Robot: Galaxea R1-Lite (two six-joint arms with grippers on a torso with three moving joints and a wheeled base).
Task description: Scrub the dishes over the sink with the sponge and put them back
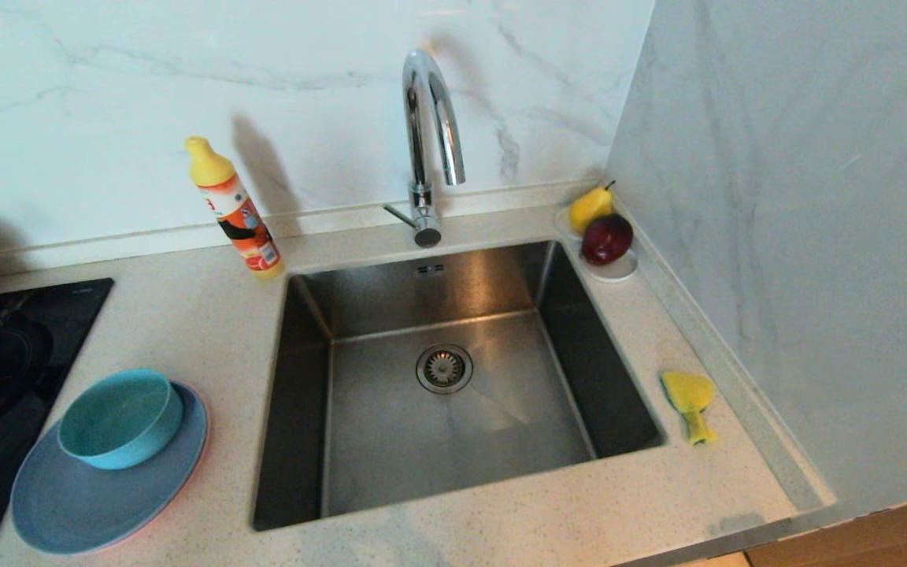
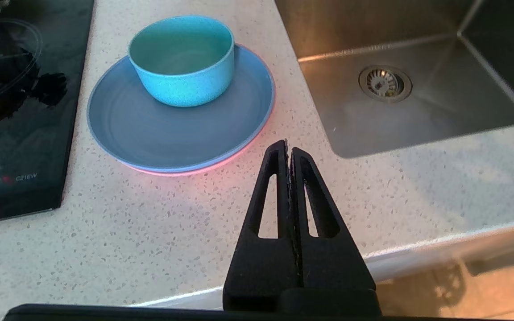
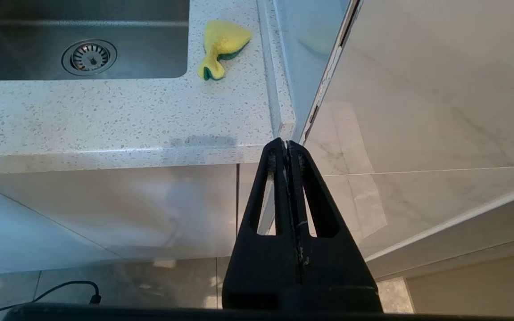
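Both end effectors (image 2: pixel 287 149) (image 3: pixel 283 145) pinched empty; teal bowl (image 1: pixel 120 418) on blue plate (image 1: pixel 91 496), seemingly over pink.

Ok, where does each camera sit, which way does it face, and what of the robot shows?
Head: high on the robot, looking down at the sink, tap, stacked dishes; no arm shows.
Left wrist: behind the shut left pincer, over the counter's front edge, facing the teal bowl on the light-blue plate.
Right wrist: behind the shut right pincer, above counter level, facing the sponge.
All three share the drain strainer.
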